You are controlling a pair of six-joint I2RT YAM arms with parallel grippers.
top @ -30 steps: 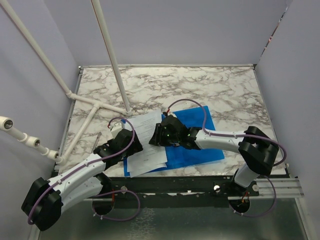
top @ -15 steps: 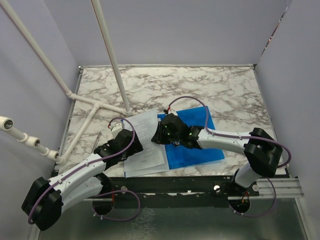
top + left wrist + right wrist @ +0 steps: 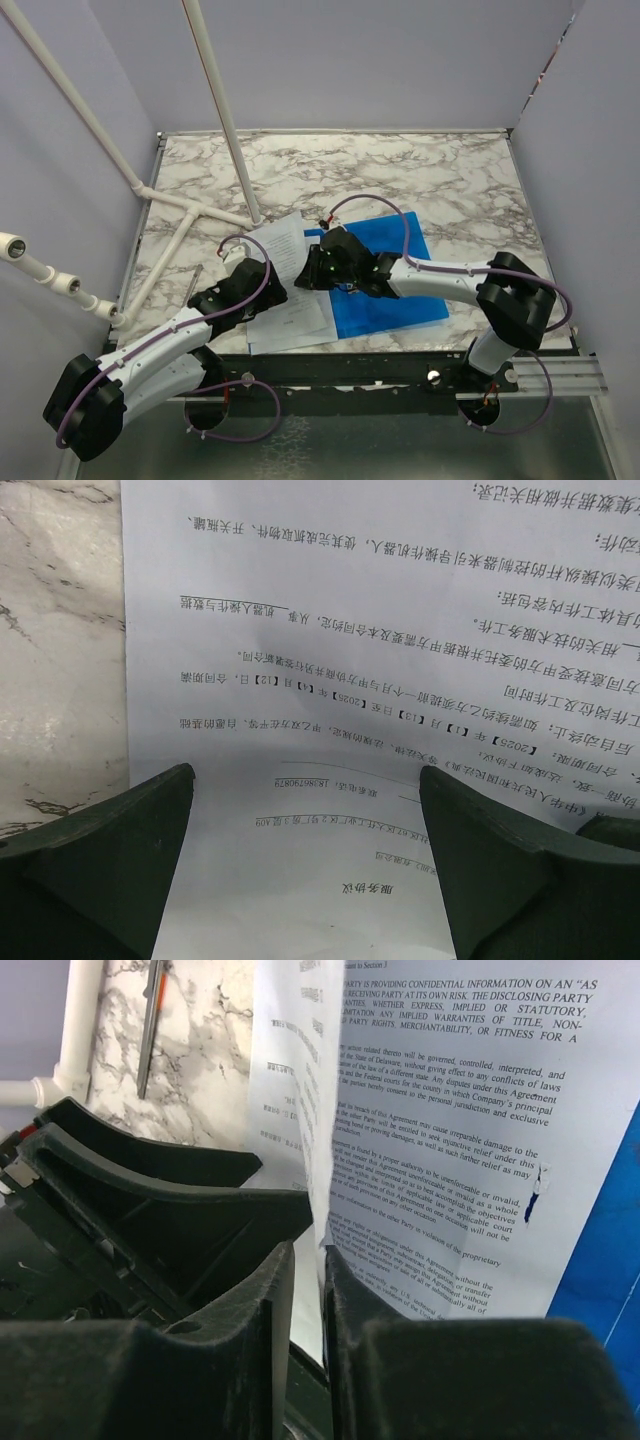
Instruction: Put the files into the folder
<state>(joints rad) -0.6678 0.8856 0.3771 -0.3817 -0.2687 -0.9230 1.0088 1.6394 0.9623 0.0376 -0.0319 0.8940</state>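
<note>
Your right gripper (image 3: pixel 306 1260) pinches one sheet's edge; your left gripper (image 3: pixel 305 780) hangs spread above the files (image 3: pixel 290 312). Nothing looks filed yet: the files lie on the left half of the folder (image 3: pixel 400 290), and it lies open.

"CONFIDENTIAL INFORMATION" and "State of Delaware" on the files (image 3: pixel 440 1110)

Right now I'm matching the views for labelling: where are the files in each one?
Top external: files left of centre, on the left half of the folder.
Left wrist: files fill most of the frame.
Right wrist: files in the upper right.
Shared landmark: marble table.
</note>
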